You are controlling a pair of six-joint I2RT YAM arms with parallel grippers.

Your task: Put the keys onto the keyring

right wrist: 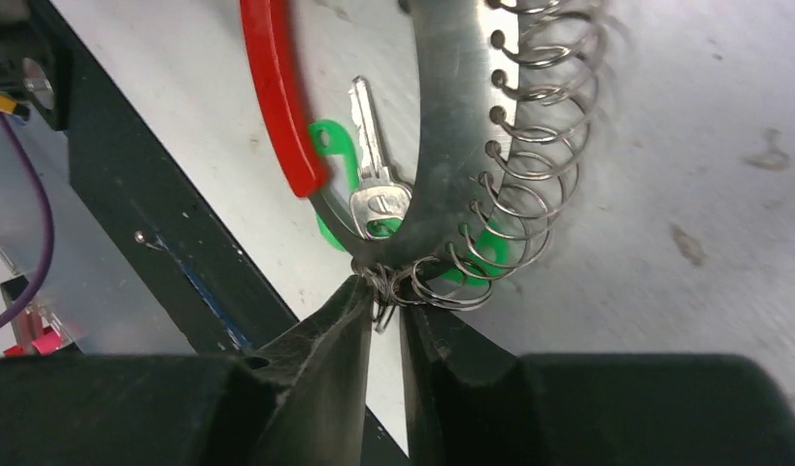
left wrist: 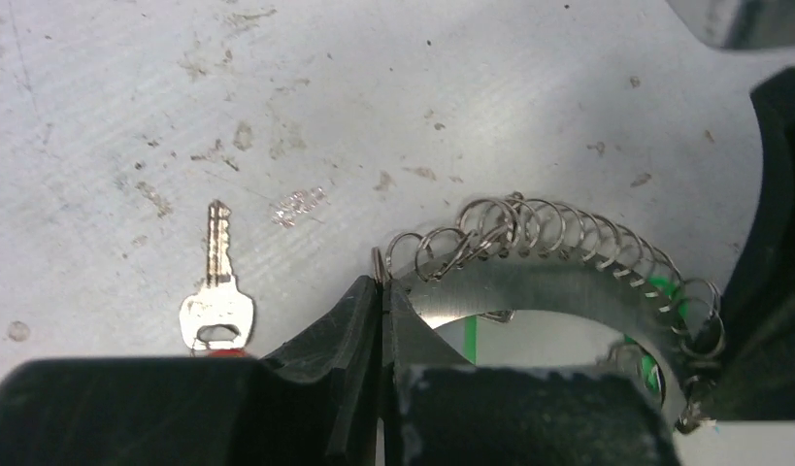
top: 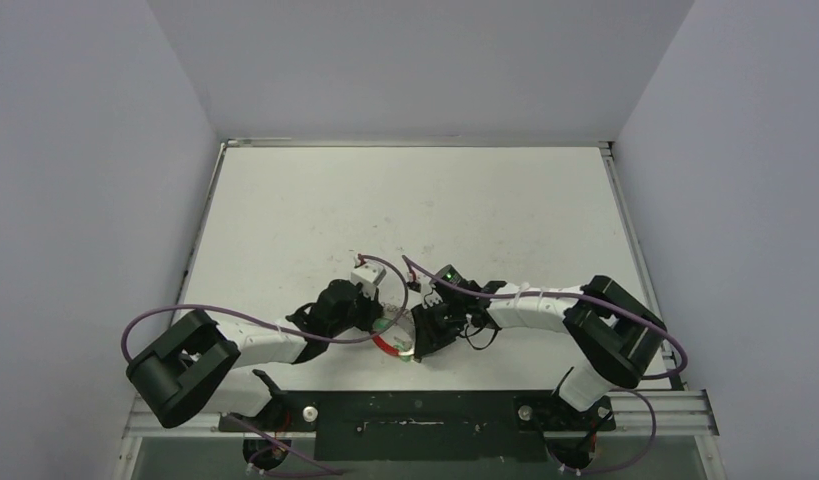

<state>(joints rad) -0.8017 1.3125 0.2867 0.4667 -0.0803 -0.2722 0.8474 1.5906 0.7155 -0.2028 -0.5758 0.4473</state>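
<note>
Steel and red plastic make up the keyring (right wrist: 451, 97): a flat silver band with a fringe of wire loops (right wrist: 544, 146) along its outer edge and a red arc (right wrist: 277, 97) on the other side. It sits low at the near side of the table (top: 405, 200), between my two arms. I cannot tell whether it rests flat on the surface.

Inside the ring lies one key (right wrist: 374, 165), its head against the band and a green tag (right wrist: 327, 146) beside it. More green plastic shows under the loops.

My right gripper (right wrist: 383, 296) has its fingers drawn almost together, pinching a small bunch of loops at one end of the fringe. My left gripper (left wrist: 383, 291) is pressed tight, nipping a single loop at the other end.

Off to the side, apart from the ring, a loose key (left wrist: 216, 301) lies flat on the scuffed table. Only a sliver of its red tag (left wrist: 223, 351) shows past my left finger.
</note>
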